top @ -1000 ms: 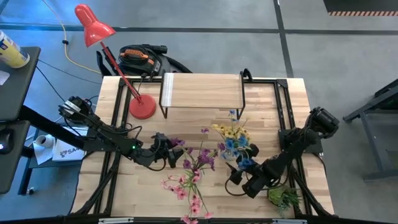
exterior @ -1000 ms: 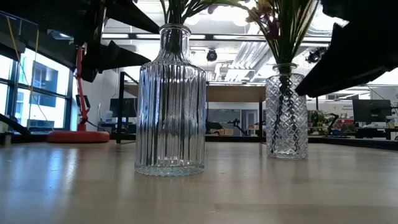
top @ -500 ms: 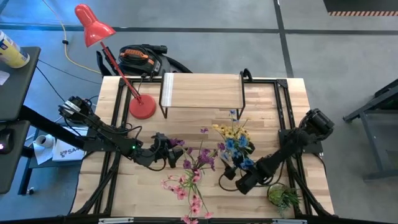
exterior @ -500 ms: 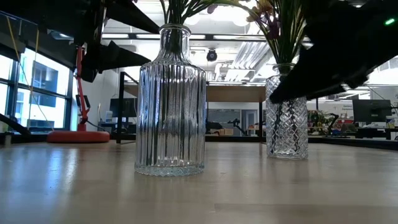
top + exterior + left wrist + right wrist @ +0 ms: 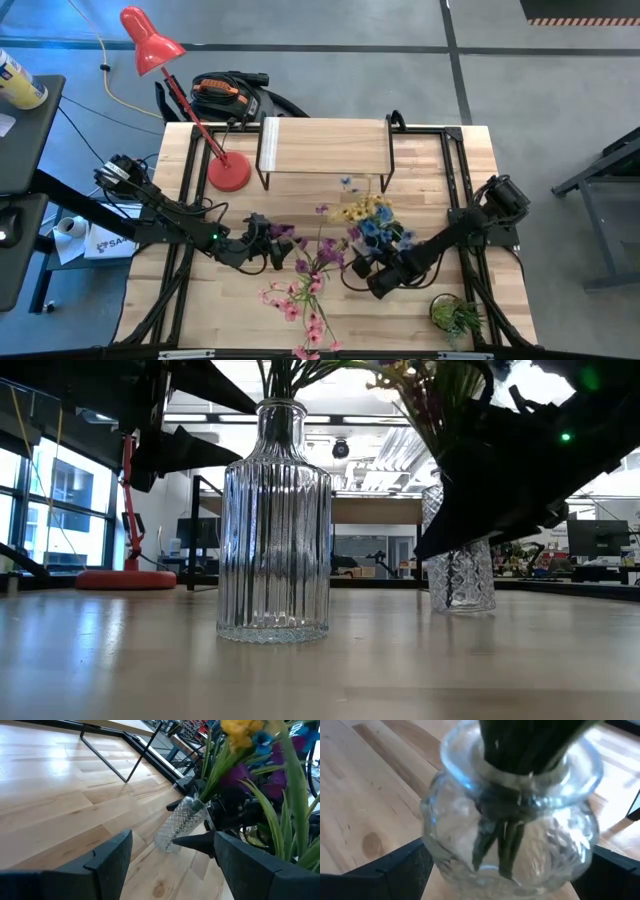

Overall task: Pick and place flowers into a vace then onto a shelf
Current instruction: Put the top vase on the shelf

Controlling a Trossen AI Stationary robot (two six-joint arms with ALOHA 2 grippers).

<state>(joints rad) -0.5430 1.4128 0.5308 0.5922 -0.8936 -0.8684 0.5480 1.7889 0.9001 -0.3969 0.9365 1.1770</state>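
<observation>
Yellow and blue flowers (image 5: 372, 222) stand bunched in the clear diamond-cut glass vase (image 5: 460, 565), green stems packed through its neck, and that vase sits on the light wood surface (image 5: 330, 330), near its middle and a little toward the right arm's side. In the low view it leans slightly. The right pincer (image 5: 368, 270) is down beside it, dark fingers (image 5: 395, 865) spread wide on either side of the glass body; whether they touch the glass, I cannot tell from the wrist view.

Next to it, the purple and pink flowers (image 5: 312, 275) fan out of the taller clear ribbed glass bottle vase (image 5: 274, 525), standing upright, nearer the front edge in the low view. The left pincer (image 5: 279, 247) hovers just beside those blooms, fingers (image 5: 107, 857) parted with nothing between them, looking across at the diamond-cut vase.

Behind both vases stands the shelf (image 5: 323, 147), a light plank on thin black legs, its top bare. A red desk lamp (image 5: 175, 75) has its round base on the surface beside the shelf, on the left arm's side. A small green potted plant (image 5: 456, 318) sits at the front corner on the right arm's side.
</observation>
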